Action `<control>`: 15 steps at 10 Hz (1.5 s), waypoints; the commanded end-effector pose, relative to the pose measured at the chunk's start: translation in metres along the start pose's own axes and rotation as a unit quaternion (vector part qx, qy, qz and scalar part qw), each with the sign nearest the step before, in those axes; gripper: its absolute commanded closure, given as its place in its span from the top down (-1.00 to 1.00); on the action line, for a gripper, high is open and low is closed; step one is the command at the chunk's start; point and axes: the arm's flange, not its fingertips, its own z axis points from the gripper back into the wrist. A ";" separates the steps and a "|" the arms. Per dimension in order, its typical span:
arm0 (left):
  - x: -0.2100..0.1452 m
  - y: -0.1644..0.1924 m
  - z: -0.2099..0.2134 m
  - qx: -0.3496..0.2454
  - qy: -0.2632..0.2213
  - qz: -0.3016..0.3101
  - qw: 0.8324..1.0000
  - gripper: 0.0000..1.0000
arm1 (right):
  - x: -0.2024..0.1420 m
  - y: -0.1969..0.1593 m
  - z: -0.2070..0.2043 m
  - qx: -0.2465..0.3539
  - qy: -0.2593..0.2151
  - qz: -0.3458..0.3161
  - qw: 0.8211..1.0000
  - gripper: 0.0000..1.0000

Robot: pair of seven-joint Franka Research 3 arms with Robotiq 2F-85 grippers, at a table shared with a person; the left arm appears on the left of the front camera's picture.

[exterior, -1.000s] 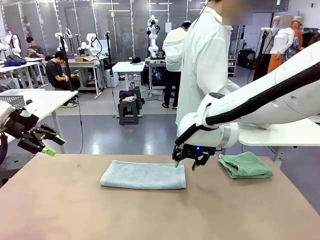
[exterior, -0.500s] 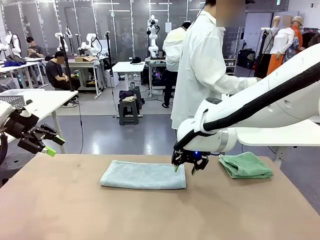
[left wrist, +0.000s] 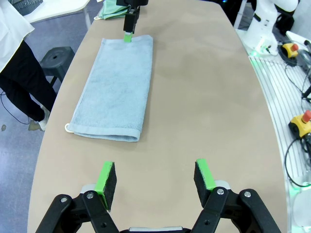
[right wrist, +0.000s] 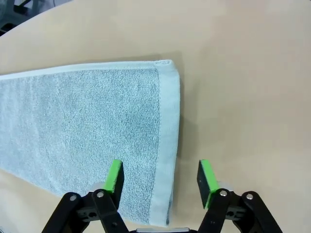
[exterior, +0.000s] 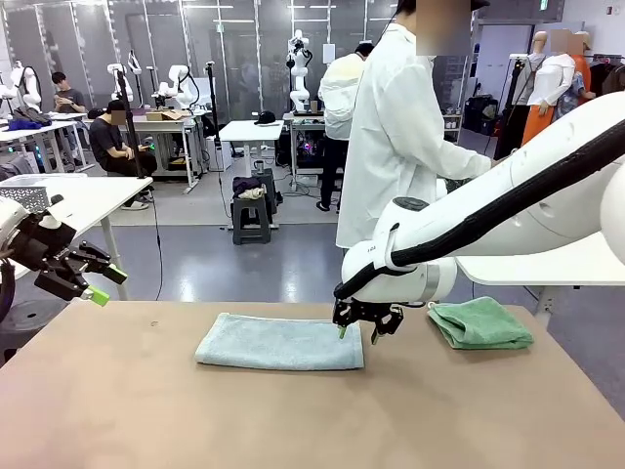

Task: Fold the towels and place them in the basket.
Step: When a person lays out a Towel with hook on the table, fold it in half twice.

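Compared with a second ago, the right gripper (exterior: 356, 334) has shifted slightly toward the robot's left and lower over the right end of the pale blue-grey towel (exterior: 280, 343). Its fingers have narrowed somewhat but remain apart, pinching nothing that can be confirmed. The person in the white lab coat (exterior: 395, 137) has turned and now stands more side-on behind the table (exterior: 293, 420). The left gripper (exterior: 90, 280) is unchanged, held off the table's left edge.

Right wrist view: the right gripper (right wrist: 160, 178) has one green pad (right wrist: 114, 175) over the towel's hemmed short edge and the other over bare tabletop, so the edge lies between the jaws. Whether the pads touch the cloth cannot be told.

Left wrist view: the left gripper (left wrist: 154, 179) stands spread wide and empty above bare tabletop, near the towel's closer end.

Pale blue-grey towel: lies flat at the centre of the table, folded lengthwise into a long strip, hems aligned, with a small hanging loop at one corner of its left end.

Mint green towel (exterior: 480, 322): folded into a compact bundle, resting on the table's far right, well apart from the blue-grey one.
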 end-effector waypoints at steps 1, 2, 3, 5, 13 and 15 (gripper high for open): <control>0.002 -0.003 0.000 0.002 0.001 -0.001 1.000 0.62 | 0.007 0.011 -0.008 -0.013 -0.010 -0.020 1.000 0.19; 0.002 -0.003 0.000 0.002 0.001 -0.001 1.000 0.62 | 0.008 0.013 -0.010 -0.019 -0.004 -0.029 0.999 0.19; 0.002 -0.003 0.000 0.002 0.001 -0.001 1.000 0.62 | 0.008 0.015 -0.012 -0.026 -0.005 -0.031 0.999 0.19; 0.002 -0.003 0.000 0.002 0.001 -0.001 1.000 0.62 | 0.009 0.019 -0.016 -0.036 -0.008 -0.030 0.999 0.19; 0.002 -0.003 0.000 0.002 0.001 -0.001 1.000 0.62 | 0.011 0.024 -0.021 -0.048 0.001 -0.026 0.998 0.19; 0.002 -0.003 0.000 0.002 0.001 -0.001 1.000 0.62 | 0.011 0.026 -0.022 -0.050 0.005 -0.024 0.998 0.19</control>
